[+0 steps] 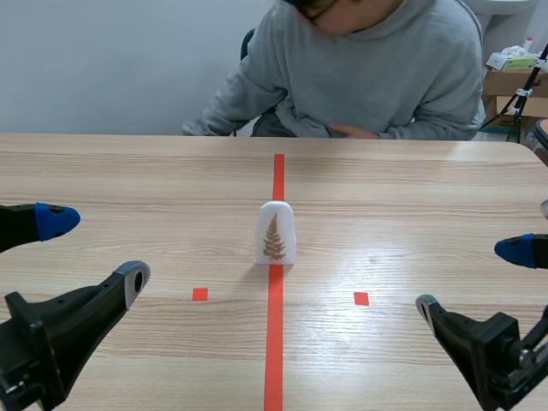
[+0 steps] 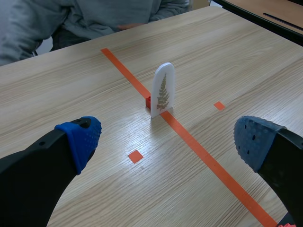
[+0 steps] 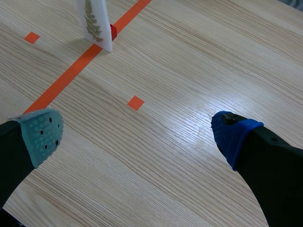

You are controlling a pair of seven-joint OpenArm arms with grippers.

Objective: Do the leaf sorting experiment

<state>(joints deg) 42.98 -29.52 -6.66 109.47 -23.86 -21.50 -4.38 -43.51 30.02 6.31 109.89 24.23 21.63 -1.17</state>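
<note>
Leaf specimen: a white, arch-topped plastic card printed with a brown fern frond. It stood upright at the middle of the table, squarely on the long orange-red tape line, printed face toward the robot. In the left wrist view the card stood ahead of that gripper; in the right wrist view the card stood far ahead and off to one side, its top out of frame.

A small red block sat at the card's foot, touching its back side (probably its stand, though the join could not be made out). The right wrist view showed the same block on the tape line.

Two small orange-red tape squares lay nearer the robot than the card, one on either side of the line.

The left gripper hung low, well apart from the card, fingers spread wide, nothing between them. Its blue dotted pads framed bare wood.

The right gripper sat opposite, likewise spread wide and holding nothing; one pad grey-green, the other blue.

The light wood-grain table carried all of it.

Across the table a person in a grey hooded sweatshirt sat leaning forward, one hand at the far edge. Cardboard boxes stood behind, at the far right.
</note>
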